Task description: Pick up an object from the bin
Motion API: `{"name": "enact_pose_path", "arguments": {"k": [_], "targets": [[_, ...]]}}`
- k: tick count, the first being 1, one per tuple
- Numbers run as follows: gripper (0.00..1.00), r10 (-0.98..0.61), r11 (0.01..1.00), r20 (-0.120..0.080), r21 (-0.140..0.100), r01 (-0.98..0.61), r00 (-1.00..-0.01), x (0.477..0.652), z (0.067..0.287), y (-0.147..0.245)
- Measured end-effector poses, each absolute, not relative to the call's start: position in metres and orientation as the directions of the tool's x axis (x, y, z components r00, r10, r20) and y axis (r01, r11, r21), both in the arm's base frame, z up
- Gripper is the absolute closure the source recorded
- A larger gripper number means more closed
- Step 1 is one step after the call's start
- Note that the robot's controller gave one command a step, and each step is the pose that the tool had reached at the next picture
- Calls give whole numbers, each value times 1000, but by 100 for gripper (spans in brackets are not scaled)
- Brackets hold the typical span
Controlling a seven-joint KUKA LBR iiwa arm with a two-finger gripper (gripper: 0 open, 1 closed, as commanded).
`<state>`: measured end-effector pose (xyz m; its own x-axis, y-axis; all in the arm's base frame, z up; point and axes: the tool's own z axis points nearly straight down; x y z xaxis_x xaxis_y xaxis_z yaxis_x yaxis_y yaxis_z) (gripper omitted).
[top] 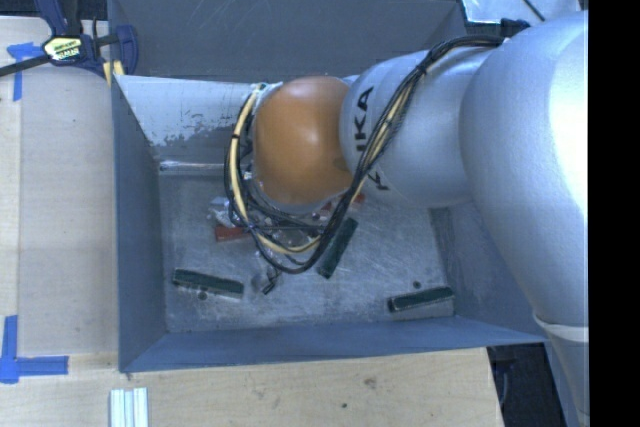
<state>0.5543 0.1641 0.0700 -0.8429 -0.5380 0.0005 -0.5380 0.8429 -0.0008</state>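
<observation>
Hand low at centre of grey metal bin, mostly under orange domed wrist cover; whether apart or together, cannot tell. Nearest: small red piece, possibly plastic, left; dark flat bar right.

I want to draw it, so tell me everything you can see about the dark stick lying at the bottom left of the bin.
The dark stick is a long, flat, dark green bar, maybe plastic. It lies flat on the bin's grey floor, running nearly left to right, its right end slightly lower. Nothing touches it; the arm's cables hang apart from it, to its right.
</observation>
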Motion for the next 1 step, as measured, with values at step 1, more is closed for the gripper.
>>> {"name": "enact_pose_path", "arguments": {"k": [1], "targets": [[0,-552,834,-5,-2,-552,-834,573,70,147]]}}
